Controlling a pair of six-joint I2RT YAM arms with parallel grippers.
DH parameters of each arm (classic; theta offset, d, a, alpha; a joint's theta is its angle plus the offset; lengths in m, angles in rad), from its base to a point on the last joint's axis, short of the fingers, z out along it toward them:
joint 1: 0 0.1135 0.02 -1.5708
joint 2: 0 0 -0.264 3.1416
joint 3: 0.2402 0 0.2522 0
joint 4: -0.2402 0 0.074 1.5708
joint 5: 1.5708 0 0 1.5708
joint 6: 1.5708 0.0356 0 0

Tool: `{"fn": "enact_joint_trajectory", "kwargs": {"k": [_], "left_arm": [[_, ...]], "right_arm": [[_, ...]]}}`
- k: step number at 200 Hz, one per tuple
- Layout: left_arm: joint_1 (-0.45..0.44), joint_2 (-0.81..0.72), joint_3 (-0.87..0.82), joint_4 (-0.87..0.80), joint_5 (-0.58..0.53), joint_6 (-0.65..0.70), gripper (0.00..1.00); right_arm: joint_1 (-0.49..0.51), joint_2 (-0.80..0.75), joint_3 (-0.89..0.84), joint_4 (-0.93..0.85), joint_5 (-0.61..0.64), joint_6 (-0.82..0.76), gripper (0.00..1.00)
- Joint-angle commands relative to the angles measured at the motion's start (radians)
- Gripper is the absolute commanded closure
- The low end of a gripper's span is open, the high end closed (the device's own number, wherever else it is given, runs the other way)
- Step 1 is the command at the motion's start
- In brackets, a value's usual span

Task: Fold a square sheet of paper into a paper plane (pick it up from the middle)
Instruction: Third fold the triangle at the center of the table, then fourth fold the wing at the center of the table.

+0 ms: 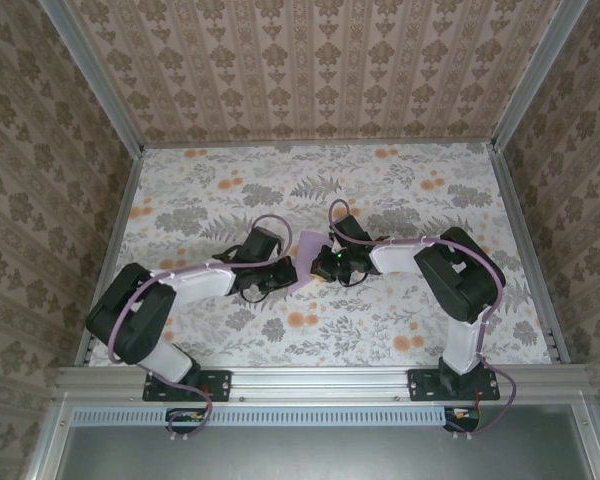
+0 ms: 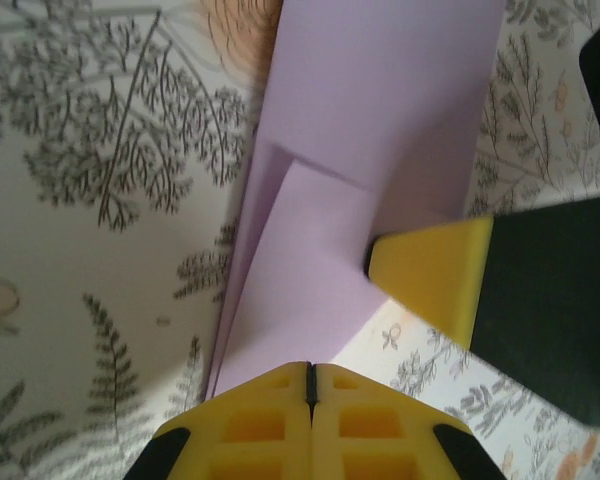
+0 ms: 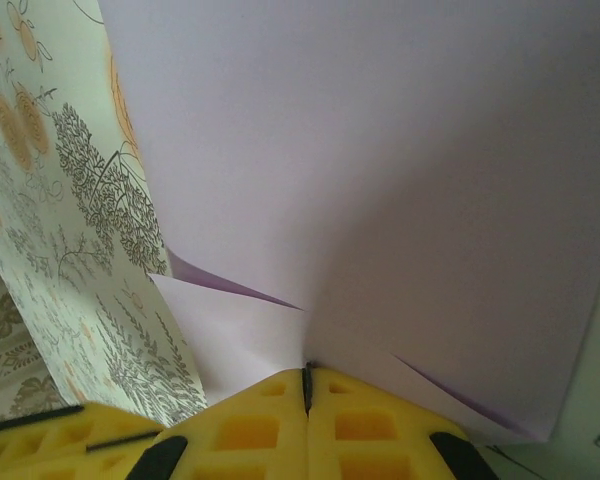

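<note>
From above, the creased square sheet of paper (image 1: 308, 258) is seen mid-surface (image 1: 430, 190), with the left gripper (image 1: 286, 272) at its 8 o'clock and the right gripper (image 1: 326, 266) at its 3 o'clock. In each wrist view, fully closed jaws are met by the sheet's 6 o'clock edge.

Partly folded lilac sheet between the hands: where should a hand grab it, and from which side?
Likely the layered long edge of the sheet, on the side away from the right hand, coming in low over the bare table. The sheet seems to lie thin and nearly flat, so only an edge fits between fingers, and the stacked folds there look stiffer.
</note>
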State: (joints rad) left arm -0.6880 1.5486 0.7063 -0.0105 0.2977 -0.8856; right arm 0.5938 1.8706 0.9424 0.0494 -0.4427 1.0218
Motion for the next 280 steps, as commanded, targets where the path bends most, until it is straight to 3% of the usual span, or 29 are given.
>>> {"fn": "enact_joint_trajectory", "kwargs": {"k": [1,69,116,194,280], "left_arm": [[0.005,0.033,0.057,-0.015,-0.02,0.026,1.0],[0.013,0.135,0.12,-0.039,-0.017,0.052,1.0],[0.026,0.143,0.133,-0.049,-0.043,0.05,1.0],[0.035,0.146,0.119,-0.074,-0.043,0.053,1.0],[0.036,0.152,0.116,-0.076,-0.042,0.048,1.0]], "right_arm": [[0.006,-0.039,-0.007,-0.058,0.025,-0.021,0.94],[-0.04,-0.187,-0.067,-0.107,0.111,-0.043,0.68],[-0.063,-0.184,-0.1,-0.096,0.126,-0.004,0.54],[-0.067,-0.111,-0.071,-0.051,0.06,0.011,0.54],[-0.069,-0.081,-0.07,0.024,0.015,0.027,0.61]]}}
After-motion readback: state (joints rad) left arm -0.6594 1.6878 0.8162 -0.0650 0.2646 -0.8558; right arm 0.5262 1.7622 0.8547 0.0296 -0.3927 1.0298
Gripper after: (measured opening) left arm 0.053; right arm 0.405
